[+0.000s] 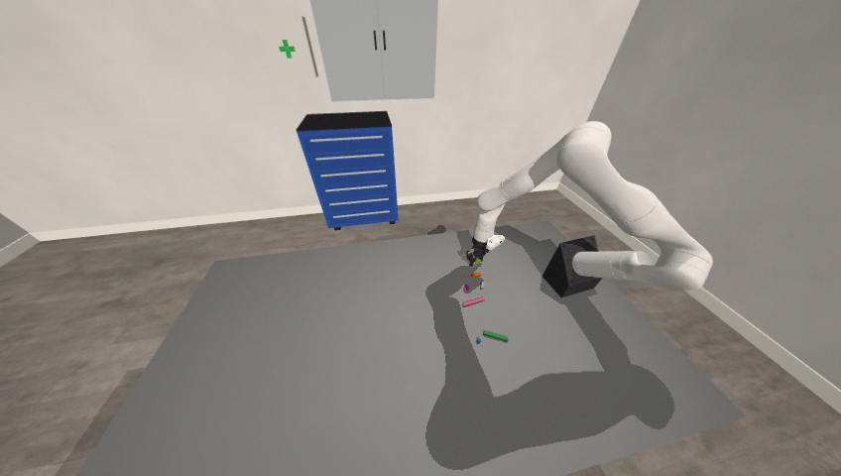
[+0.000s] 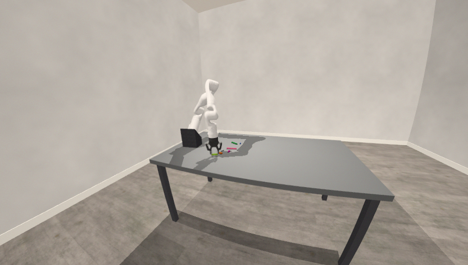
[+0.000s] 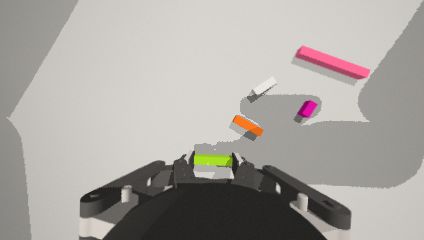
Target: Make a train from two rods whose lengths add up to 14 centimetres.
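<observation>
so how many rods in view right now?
6. Lime rod is held in the hand. On the table: orange, grey, magenta, pink, green. A small blue piece beside the green may be a seventh.
</observation>
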